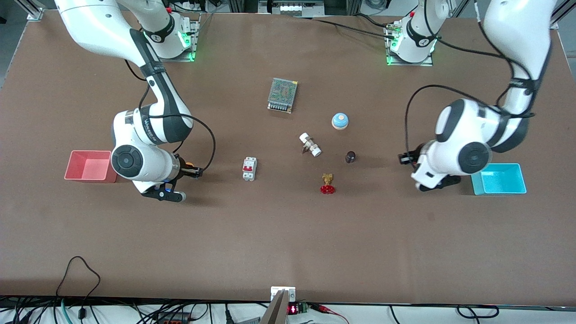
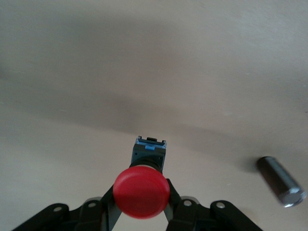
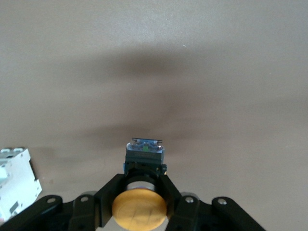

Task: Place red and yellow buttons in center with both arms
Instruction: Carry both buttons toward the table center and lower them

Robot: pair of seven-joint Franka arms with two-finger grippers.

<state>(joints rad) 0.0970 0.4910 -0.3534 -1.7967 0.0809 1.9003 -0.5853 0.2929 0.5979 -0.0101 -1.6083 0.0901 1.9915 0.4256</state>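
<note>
My right gripper point(image 1: 196, 171) is shut on the yellow button point(image 1: 189, 164), over the brown tabletop between the red bin and the white circuit breaker. In the right wrist view the orange-yellow cap point(image 3: 139, 209) sits between the black fingers point(image 3: 109, 192), with the black body pointing outward. My left gripper point(image 1: 402, 158) is shut on the red button, over the table between the blue bin and a dark cylinder. The red button is hidden in the front view. In the left wrist view its red cap point(image 2: 141, 191) fills the jaws. The center point(image 1: 288, 180) of the table lies between the two grippers.
A red bin point(image 1: 88, 165) stands at the right arm's end and a blue bin point(image 1: 498, 178) at the left arm's end. Mid-table lie a circuit breaker point(image 1: 249, 168), a mesh power supply point(image 1: 282, 94), a blue dome bell point(image 1: 340, 120), a white cylindrical part point(image 1: 310, 144), a dark cylinder point(image 1: 350, 156) and a red-handled brass valve point(image 1: 327, 183).
</note>
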